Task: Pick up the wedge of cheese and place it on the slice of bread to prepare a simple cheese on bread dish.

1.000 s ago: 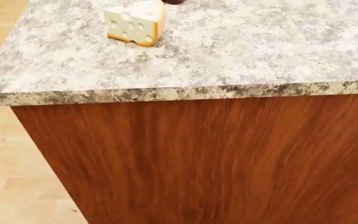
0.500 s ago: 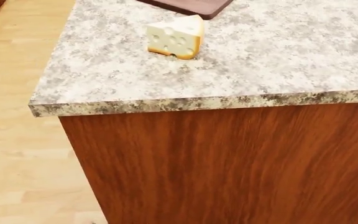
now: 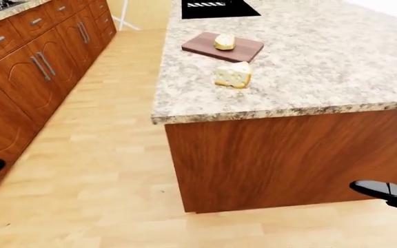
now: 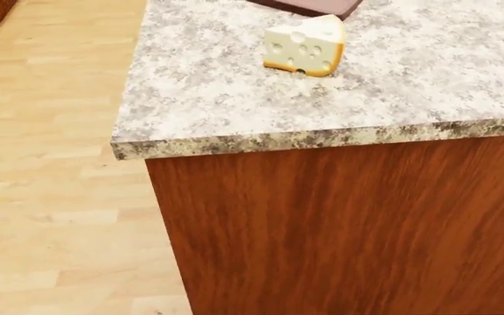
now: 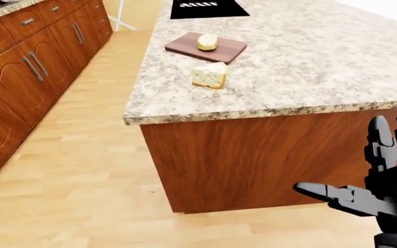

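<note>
Right hand is hanging spread beside the island counter; the cheese wedge is sitting near the counter's corner, rind rightward, just below the cutting board bearing bread, only the board's edge showing in the head view.

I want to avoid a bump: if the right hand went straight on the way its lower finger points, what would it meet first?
Probably the island's wooden side panel. The right hand hangs low, below the granite countertop, its lower finger pointing toward view left; depth is unclear.
</note>
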